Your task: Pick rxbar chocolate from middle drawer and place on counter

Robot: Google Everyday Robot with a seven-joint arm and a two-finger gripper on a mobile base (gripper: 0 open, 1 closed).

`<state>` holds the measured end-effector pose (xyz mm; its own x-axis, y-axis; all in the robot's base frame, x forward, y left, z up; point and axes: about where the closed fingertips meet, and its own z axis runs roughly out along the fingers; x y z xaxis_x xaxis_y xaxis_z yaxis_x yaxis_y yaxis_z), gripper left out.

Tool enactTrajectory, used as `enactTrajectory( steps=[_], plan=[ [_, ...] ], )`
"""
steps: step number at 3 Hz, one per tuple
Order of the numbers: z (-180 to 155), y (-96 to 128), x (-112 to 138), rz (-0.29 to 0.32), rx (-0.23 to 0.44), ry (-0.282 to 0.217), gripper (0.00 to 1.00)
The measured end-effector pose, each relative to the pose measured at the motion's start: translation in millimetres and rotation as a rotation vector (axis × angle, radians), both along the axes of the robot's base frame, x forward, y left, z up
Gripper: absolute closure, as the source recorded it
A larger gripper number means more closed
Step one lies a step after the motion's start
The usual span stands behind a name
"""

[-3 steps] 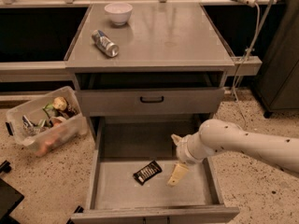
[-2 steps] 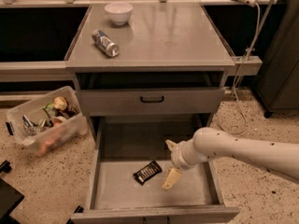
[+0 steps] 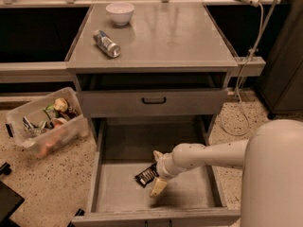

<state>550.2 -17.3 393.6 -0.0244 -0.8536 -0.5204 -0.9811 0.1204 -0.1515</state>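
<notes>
The rxbar chocolate point(image 3: 146, 175), a small black bar with white lettering, lies flat on the floor of the open middle drawer point(image 3: 118, 193), near its centre. My gripper point(image 3: 158, 171) reaches down into the drawer from the right on a white arm. Its two tan fingers stand apart, one behind the bar's right end and one in front of it, right beside the bar. The counter point(image 3: 165, 34) is the gray cabinet top above.
A silver can point(image 3: 106, 43) lies on its side and a white bowl point(image 3: 120, 12) stands on the counter's back left. A drawer front with a black handle point(image 3: 154, 100) is above the open drawer. A plastic bin of items point(image 3: 45, 126) sits on the floor at left.
My arm has moved left across the drawer, bringing the gripper from beside the drawer's right part up to the bar's right end. The bar has not moved.
</notes>
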Motion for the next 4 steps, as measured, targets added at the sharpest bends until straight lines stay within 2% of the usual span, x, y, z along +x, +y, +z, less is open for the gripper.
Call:
enactTrajectory(
  steps=[1, 2, 3, 4],
  plan=[
    [0, 0, 0, 0.000, 0.000, 0.000, 0.00],
    [5, -6, 3, -0.041, 0.002, -0.009, 0.00],
    [9, -1, 13, -0.061, 0.040, -0.001, 0.00],
    [12, 15, 26, -0.029, 0.068, 0.027, 0.00]
  ],
)
